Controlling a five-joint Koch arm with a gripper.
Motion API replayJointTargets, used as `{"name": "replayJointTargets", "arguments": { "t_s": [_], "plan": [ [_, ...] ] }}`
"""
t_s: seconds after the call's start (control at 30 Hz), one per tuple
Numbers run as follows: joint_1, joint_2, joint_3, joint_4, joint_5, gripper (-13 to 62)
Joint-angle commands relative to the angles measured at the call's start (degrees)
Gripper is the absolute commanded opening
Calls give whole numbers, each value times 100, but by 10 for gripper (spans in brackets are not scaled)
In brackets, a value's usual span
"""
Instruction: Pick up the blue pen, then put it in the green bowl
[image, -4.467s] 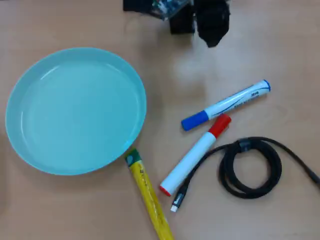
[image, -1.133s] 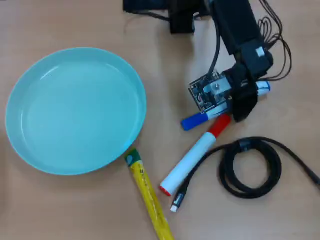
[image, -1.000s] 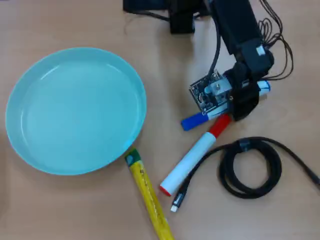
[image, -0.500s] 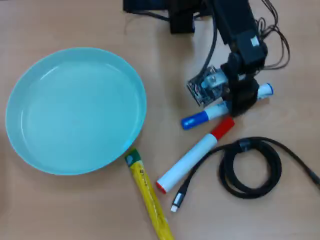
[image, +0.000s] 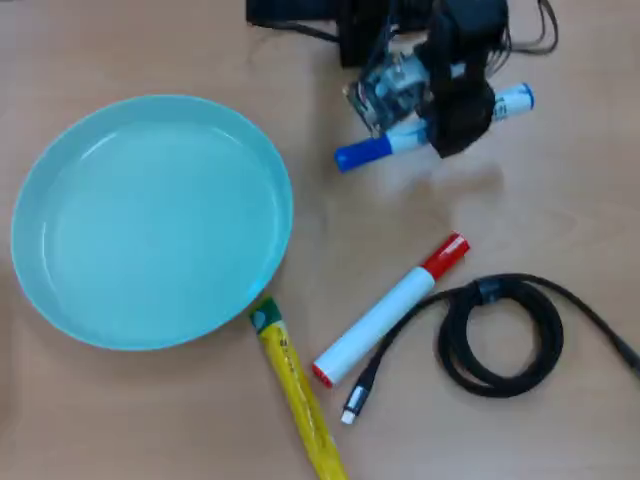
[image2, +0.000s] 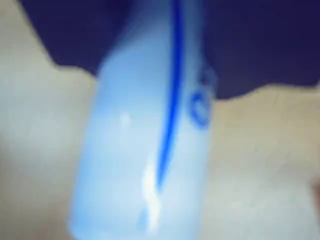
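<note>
The hand (image: 455, 125) is seen in the overhead view near the top edge, a little right of centre, pinching the blue pen (image: 370, 150) around the middle of its barrel. The pen appears to be carried clear of the surface, roughly level, with the blue cap pointing left toward the bowl and the blue end (image: 520, 98) projecting right of the hand. A mid-barrel grip is judged to have been chosen so that the pen stays balanced. In the wrist view the white barrel with its blue stripe (image2: 150, 150) fills the picture, blurred, which fits a pen held directly in front of that camera.

Nearest the viewer, at the bottom edge, a yellow pen with a green tip (image: 295, 395) lies just beside the bowl's near rim. Right of it, a white marker with a red cap (image: 385, 312) lies slanted, and a coiled black cable (image: 500, 335) rests beside it with its plug end lying close by the marker's lower end. Both are well apart from the carried pen.

The green bowl (image: 45, 290) occupies the left side and is empty. The pickup is judged done; a leftward carry and a release over the bowl remain.
</note>
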Motion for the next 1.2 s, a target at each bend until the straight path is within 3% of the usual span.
{"name": "replayJointTargets", "arguments": {
  "t_s": [0.0, 0.17, 0.67, 1.17],
  "plan": [
    [-35, 905, -316, 290, 202, -82],
    [53, 1758, -404, 457, 431, -82],
    [290, 2470, -967, 536, 396, -82],
    [3182, 3287, -756, -1116, 334, -81]
  ]
}}
